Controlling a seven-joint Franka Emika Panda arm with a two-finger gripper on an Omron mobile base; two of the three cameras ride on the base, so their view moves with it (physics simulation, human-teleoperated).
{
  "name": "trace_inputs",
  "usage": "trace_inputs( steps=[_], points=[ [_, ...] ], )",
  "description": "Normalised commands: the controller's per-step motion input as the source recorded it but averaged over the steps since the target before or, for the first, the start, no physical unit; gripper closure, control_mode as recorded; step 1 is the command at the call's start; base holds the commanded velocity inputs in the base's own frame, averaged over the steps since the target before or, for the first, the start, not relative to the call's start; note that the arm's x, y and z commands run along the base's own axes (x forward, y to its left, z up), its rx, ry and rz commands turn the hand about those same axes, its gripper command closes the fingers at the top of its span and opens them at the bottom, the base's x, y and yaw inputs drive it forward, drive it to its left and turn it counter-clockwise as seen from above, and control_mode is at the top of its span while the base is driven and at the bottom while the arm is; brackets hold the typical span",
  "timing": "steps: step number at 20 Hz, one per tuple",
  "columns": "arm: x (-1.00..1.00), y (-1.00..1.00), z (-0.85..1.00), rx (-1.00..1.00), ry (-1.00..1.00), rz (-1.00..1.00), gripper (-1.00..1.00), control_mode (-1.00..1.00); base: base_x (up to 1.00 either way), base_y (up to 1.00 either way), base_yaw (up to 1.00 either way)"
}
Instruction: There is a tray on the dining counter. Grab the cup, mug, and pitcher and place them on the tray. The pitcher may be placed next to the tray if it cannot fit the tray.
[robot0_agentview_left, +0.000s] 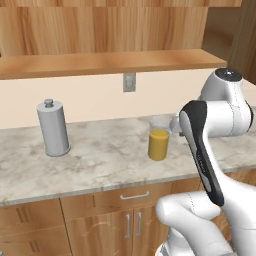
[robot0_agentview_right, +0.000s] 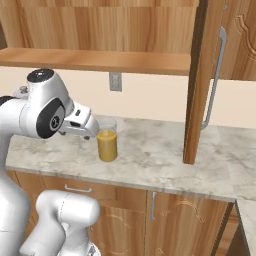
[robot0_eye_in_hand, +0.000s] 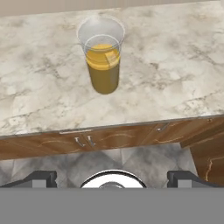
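The pitcher, clear glass about half full of orange-yellow liquid, stands upright on a beige marbled counter against the wall. My gripper is open, its two dark fingertips spread wide at the bottom of the hand view, with nothing between them. It hovers above and in front of the pitcher, clear of it. In the right base view the white hand sits just left of the pitcher's rim. The tray, cup and mug are out of view.
A grey metal cylinder with a knob stands on the counter to the pitcher's left. A tall wooden cabinet panel with a long handle rises to its right. A wooden shelf runs overhead; drawers and cabinet doors lie below.
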Motion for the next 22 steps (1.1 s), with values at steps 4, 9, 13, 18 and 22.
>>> trace_inputs(
  steps=[4,9,13,18,22],
  points=[
    [0.59,-0.1,-0.22,0.0,0.03,0.0,-1.0,-1.0,0.0,0.0,0.0],
    [0.5,-0.01,-0.42,0.0,0.03,0.0,-1.0,-1.0,0.0,0.0,0.0],
    [0.46,-0.06,-0.41,0.0,0.02,0.0,-1.0,-1.0,0.0,0.0,0.0],
    [0.46,-0.19,-0.32,0.0,0.02,0.0,-1.0,-1.0,0.0,0.0,0.0],
    [0.47,-0.1,-0.26,0.0,0.04,0.02,-1.0,-1.0,0.0,0.0,0.0]
  ],
)
